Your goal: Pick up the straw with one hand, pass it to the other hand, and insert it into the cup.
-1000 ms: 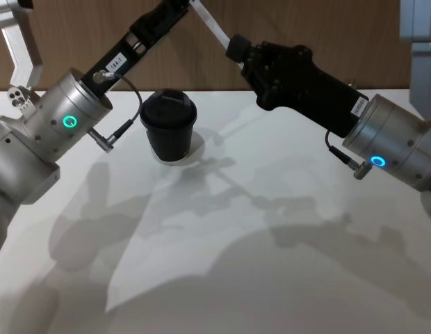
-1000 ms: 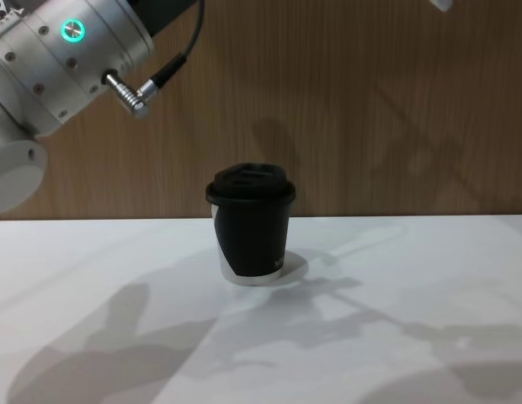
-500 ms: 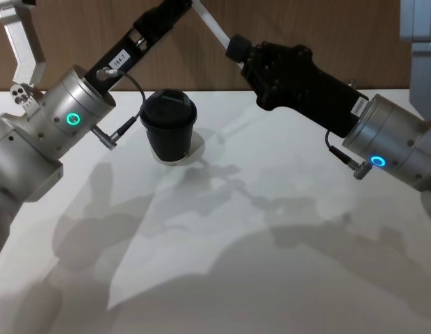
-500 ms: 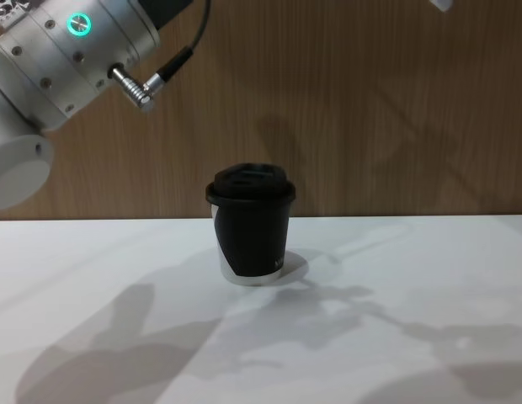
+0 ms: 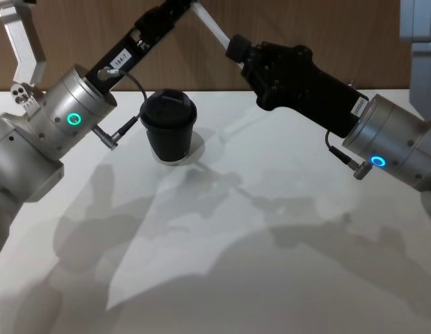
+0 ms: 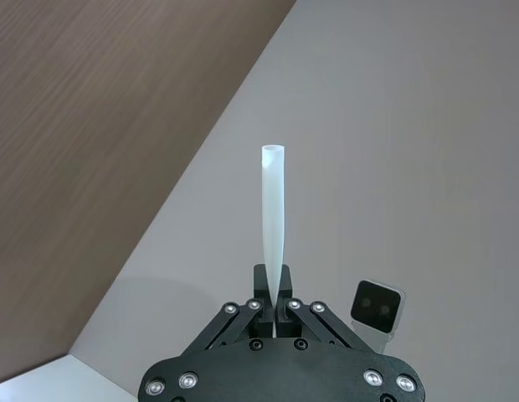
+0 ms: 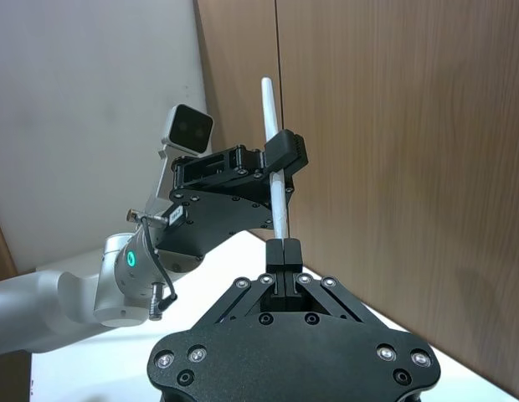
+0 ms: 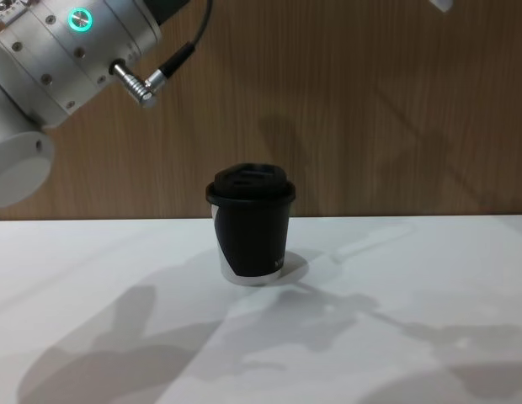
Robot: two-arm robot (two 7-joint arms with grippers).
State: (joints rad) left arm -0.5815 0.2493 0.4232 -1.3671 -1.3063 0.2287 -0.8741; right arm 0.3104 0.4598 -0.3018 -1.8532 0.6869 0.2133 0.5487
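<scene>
A: Where is the straw [image 5: 212, 26]?
B: Up in the air, in front of the wooden wall [image 8: 370, 109]. It is white and thin, and it slants.
A: Who has it?
B: Both arms do. The right end effector [image 7: 282, 251] is the plain black blocky one. It is clenched on 1 end of the straw, and its 2 fingers pinch it between them.
A: And the other one?
B: The left end effector [image 6: 274, 291] is the long one with the small white label. It is clenched on the straw too, a bit farther along. The rest of the straw sticks out free past its fingers, and you can see the open round end.
A: Where is the cup [image 5: 169, 126]?
B: It stands upright on the white table [image 5: 285, 271], near the far edge by the wall. It is black, its black lid is on, and it has a white patch near its base.
A: Is the straw near the cup?
B: No. It is high above the table, well apart from the cup. In the head view it is up and to the right of the cup. The left arm's silver part, with the green ring light [image 5: 74, 119], is just left of the cup.
</scene>
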